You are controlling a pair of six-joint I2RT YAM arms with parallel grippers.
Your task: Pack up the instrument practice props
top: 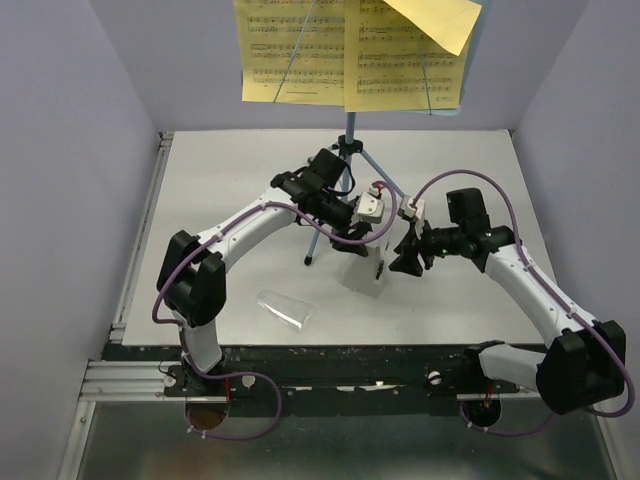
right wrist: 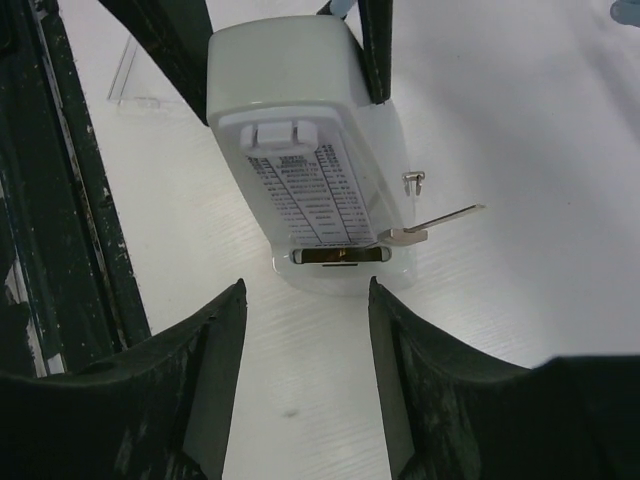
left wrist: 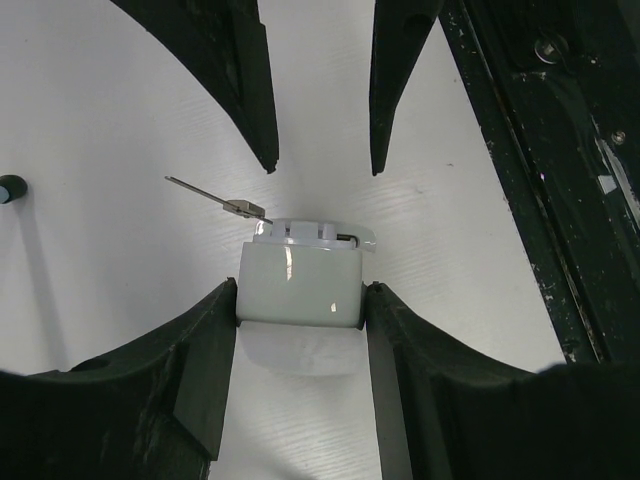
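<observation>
The left gripper [left wrist: 302, 295] has a white metronome [right wrist: 300, 130] between its fingers. Both inner faces look flush against the sides of the case, so I read it as a pinch on the body at a medium width. The right gripper [right wrist: 306, 300] faces it from the opposite side at a middling opening with nothing between its fingers. The metronome's base stands just ahead of its fingertips, with the scale face turned towards it.

From the foot of that face, the pendulum rod [right wrist: 440, 222] is swung far out to the right gripper's right, nearly level with the table [top: 220, 180].

The step looks like steadying the metronome so the rod can be brought back to centre. The left gripper should do no more than hold the case square and upright. The right gripper should push low on the rod near its weight, gently and sideways, because the rod is thin and likely to bend or spring.

A clear cover [top: 283, 307] lies well off on the left gripper's near side, for fitting afterwards. Beyond both grippers stands the light-blue music stand [top: 348, 150], with yellow sheet-music pages [top: 300, 50] on it, not yet packed.
</observation>
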